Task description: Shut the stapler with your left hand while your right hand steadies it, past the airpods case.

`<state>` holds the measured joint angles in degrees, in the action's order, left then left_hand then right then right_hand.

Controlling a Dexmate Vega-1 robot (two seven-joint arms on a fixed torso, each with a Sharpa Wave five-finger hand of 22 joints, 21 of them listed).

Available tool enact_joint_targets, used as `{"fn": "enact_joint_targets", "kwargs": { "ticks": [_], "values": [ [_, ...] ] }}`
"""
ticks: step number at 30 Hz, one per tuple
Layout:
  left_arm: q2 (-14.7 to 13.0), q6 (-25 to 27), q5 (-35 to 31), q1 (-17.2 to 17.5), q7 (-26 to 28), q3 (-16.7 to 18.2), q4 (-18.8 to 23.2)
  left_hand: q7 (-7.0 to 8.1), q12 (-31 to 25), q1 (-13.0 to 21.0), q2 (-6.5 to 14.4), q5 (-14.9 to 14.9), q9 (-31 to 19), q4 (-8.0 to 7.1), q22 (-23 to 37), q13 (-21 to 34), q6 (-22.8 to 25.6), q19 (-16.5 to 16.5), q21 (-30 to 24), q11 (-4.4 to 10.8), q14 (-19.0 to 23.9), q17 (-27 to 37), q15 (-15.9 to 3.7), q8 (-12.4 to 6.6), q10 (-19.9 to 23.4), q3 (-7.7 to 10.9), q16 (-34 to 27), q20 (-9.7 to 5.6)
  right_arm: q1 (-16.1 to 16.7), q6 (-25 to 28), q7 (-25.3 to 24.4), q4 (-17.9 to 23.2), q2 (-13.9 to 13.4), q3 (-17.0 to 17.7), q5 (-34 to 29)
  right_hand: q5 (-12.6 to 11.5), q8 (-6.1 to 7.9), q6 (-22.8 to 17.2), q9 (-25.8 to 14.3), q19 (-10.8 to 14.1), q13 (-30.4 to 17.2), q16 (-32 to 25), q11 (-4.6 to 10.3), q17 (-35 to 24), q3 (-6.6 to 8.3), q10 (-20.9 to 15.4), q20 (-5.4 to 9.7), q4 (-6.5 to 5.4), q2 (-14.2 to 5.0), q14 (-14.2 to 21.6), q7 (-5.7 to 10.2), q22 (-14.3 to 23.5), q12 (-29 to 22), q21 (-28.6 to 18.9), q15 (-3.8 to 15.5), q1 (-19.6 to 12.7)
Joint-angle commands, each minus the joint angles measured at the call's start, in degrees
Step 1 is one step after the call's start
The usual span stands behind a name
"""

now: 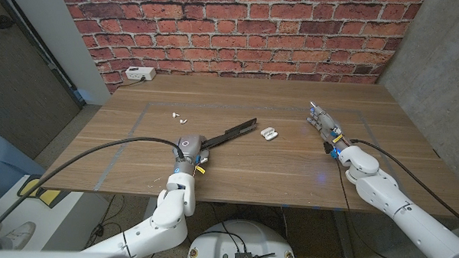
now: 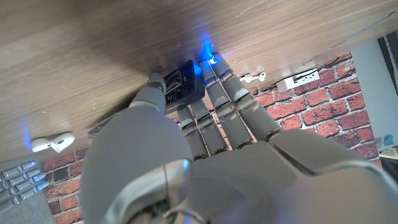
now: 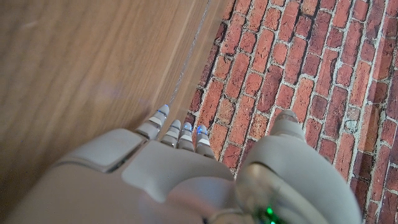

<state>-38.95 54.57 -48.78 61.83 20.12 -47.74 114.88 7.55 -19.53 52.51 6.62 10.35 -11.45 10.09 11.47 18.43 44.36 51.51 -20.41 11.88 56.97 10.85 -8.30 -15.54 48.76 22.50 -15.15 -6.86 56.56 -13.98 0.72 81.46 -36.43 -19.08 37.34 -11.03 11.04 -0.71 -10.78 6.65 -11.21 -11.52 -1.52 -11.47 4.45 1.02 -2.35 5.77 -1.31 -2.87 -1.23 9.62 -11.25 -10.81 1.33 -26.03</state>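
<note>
The stapler (image 1: 228,134) lies open at mid-table, its long axis running from our left hand (image 1: 189,148) up toward the case (image 1: 268,133). Our left fingers (image 2: 217,87) touch its near end, though we cannot tell if they grip. Our right hand (image 1: 326,126) stands well apart, fingers loosely spread, empty.

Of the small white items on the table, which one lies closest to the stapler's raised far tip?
The open airpods case, just right of the stapler tip. The loose earbuds lie farther off, to the left toward the wall.
</note>
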Motion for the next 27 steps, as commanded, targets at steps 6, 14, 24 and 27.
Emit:
{"fn": "enact_joint_targets", "kwargs": {
  "ticks": [6,14,24,27],
  "values": [
    [0.91,-1.36,2.06,2.27,7.25,1.47,-0.79,-0.52,-1.19,4.43,3.08,0.15,-0.54,-0.34,0.55,0.82,2.90,1.01,-1.62,-0.03,5.12,1.11,-5.36,-0.16,4.31,2.79,-1.07,-0.97,0.54,-0.21,-0.37,0.54,0.02,0.01,-0.11,0.12,0.25,-0.16,-0.16,-0.21,-0.02,-0.40,-0.02,-0.09,-0.16,0.20,0.06,0.43,-0.67,-0.30,0.35,0.15,-0.19,-0.03,0.08,0.15],
    [2.19,-4.00,4.82,4.78,13.79,3.87,-1.52,-1.32,-1.57,6.08,4.23,0.10,-0.93,-0.83,0.93,1.46,4.50,1.31,-2.74,0.03,7.14,1.78,-5.32,-0.47,5.91,4.68,-1.62,-0.87,0.71,-0.14,-0.62,1.33,-0.22,0.04,-0.35,0.12,0.27,-0.23,-0.16,-0.19,-0.02,-0.39,0.03,-0.09,-0.15,0.21,0.07,0.48,-0.74,-0.30,0.32,0.15,-0.18,-0.04,0.11,0.13],
    [3.62,-8.67,10.07,7.60,20.34,7.37,-1.95,-1.27,-1.83,6.25,3.95,0.03,-1.40,-1.05,1.08,1.86,5.50,1.60,-3.37,-0.06,7.77,1.96,-5.23,-0.97,6.85,5.15,-1.68,-1.03,0.74,0.69,-1.22,2.20,-0.50,-0.08,-0.66,0.13,0.27,-0.25,-0.15,-0.20,-0.02,-0.40,0.14,-0.08,-0.18,0.19,0.07,0.52,-0.76,-0.28,0.36,0.15,-0.18,-0.04,0.17,0.16],
    [3.61,-9.72,11.20,8.05,21.38,8.17,-1.56,-1.45,-1.92,6.27,3.97,0.00,-1.65,-1.18,1.12,2.02,5.51,1.66,-3.61,-0.02,8.28,2.08,-5.24,-1.07,7.20,5.33,-1.84,-0.87,0.47,0.62,-1.11,2.03,-0.48,-0.25,-0.92,0.13,0.26,-0.25,-0.15,-0.18,-0.02,-0.39,0.03,-0.08,-0.18,0.16,0.05,0.54,-0.79,-0.31,0.35,0.15,-0.19,-0.04,0.17,0.16]
  ]
}}
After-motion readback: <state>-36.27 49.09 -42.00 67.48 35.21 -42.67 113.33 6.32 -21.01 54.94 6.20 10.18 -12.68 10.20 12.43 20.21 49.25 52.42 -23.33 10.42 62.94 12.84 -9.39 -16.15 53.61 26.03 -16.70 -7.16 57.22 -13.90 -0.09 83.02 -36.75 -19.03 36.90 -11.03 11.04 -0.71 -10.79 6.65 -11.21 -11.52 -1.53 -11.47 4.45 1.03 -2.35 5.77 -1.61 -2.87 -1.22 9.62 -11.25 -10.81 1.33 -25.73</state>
